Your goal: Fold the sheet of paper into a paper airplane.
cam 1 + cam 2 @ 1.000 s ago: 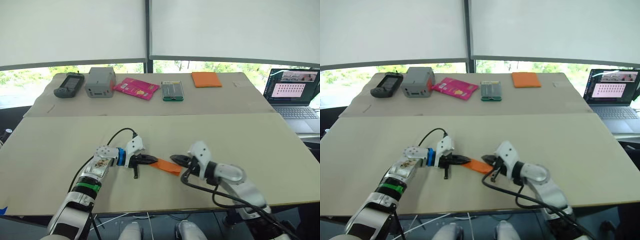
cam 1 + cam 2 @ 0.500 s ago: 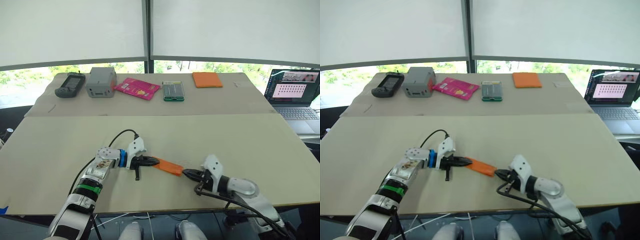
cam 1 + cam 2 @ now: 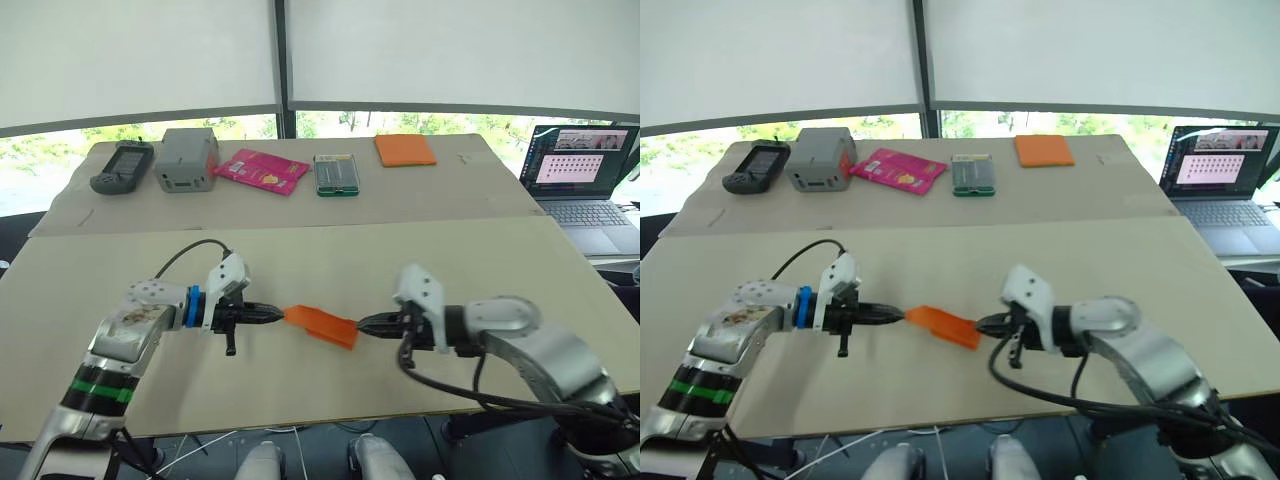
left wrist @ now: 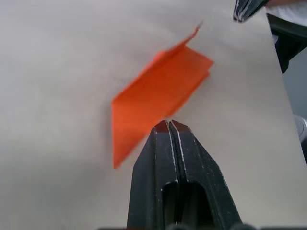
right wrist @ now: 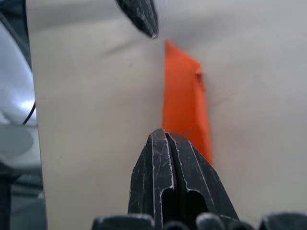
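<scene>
Orange paper, already folded to a narrow pointed wedge, is held up off the table directly between the two grippers. Its long axis runs roughly along the line joining them.

Left gripper: fingers pressed together, perhaps on the paper's edge. Tip sits at the wedge's near end, touching or just short of it; from the left wrist view the tip meets the paper's edge, contact not certain. The wedge extends straight ahead of this tip.

Right gripper: fingers likewise closed, perhaps on the paper. Tip just beside the opposite end of the wedge; in the right wrist view the paper stretches ahead and slightly to one side of the tip.

Both tips about equally near, one at each end. A small raised flap shows along one long edge of the wedge in the left wrist view.

Judgement: the next crease or lift depends on this end-to-end line-up; either arm would need to part its fingers before it could pinch a new edge.
</scene>
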### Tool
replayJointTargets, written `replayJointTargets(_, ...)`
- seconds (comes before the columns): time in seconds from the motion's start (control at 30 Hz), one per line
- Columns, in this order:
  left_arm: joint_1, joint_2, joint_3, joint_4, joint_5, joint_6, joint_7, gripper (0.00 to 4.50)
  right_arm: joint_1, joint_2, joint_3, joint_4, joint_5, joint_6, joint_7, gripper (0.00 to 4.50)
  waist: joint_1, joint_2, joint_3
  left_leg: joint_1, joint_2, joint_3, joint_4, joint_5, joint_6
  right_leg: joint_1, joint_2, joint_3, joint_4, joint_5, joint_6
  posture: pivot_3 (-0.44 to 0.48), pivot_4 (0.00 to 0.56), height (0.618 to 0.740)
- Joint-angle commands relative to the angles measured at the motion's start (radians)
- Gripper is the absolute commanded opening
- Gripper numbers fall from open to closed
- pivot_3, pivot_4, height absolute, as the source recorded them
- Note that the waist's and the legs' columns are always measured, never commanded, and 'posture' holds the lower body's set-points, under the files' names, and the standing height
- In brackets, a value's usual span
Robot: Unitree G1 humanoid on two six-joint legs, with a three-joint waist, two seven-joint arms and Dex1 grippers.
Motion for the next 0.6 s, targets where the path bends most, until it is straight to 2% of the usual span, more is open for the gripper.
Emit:
replayJointTargets(0.03,0.029,0.025,0.058,-0.091,-0.038,0.034,0.045,0.00,-0.032,0.048,0.043,0.030,-0.055,-0.004,-0.041,0.05,0.002,-0.001,0.001,-0.001,0.000,0.000,0.000,0.000,0.000,-0.001,0.000,0.000,0.000,0.000,0.000,0.000,0.150,0.740)
replayJointTargets(0.2,0.137,0.039,0.115,-0.188,-0.074,0.062,0.104,0.00,-0.155,0.124,0.050,0.204,-0.117,-0.054,-0.044,0.05,0.001,0.000,0.004,-0.002,-0.001,0.001,0.001,0.000,0.000,-0.002,-0.001,0.001,0.000,0.001,0.001,0.000,0.150,0.740)
replayJointTargets(0.4,0.148,0.016,0.121,-0.227,-0.115,0.078,0.160,0.00,-0.270,0.164,0.073,0.482,-0.211,-0.192,0.012,0.05,0.011,0.000,0.005,-0.001,0.000,0.000,0.002,0.000,0.000,-0.002,0.000,-0.001,0.001,0.001,0.000,0.000,0.150,0.740)
replayJointTargets(0.5,0.143,0.022,0.127,-0.227,-0.119,0.061,0.173,0.00,-0.283,0.165,0.056,0.526,-0.225,-0.237,0.044,0.05,0.012,0.000,0.007,-0.002,0.000,0.001,0.001,0.000,0.000,-0.002,-0.001,0.000,0.000,0.001,0.000,0.000,0.150,0.740)
replayJointTargets(0.6,0.130,0.007,0.208,-0.211,-0.168,0.022,0.178,0.00,-0.317,0.159,-0.046,0.475,-0.136,-0.183,0.089,0.05,0.013,0.000,0.009,-0.004,-0.001,0.001,0.001,0.000,0.000,-0.004,-0.001,0.000,0.001,0.001,0.000,0.000,0.150,0.740)
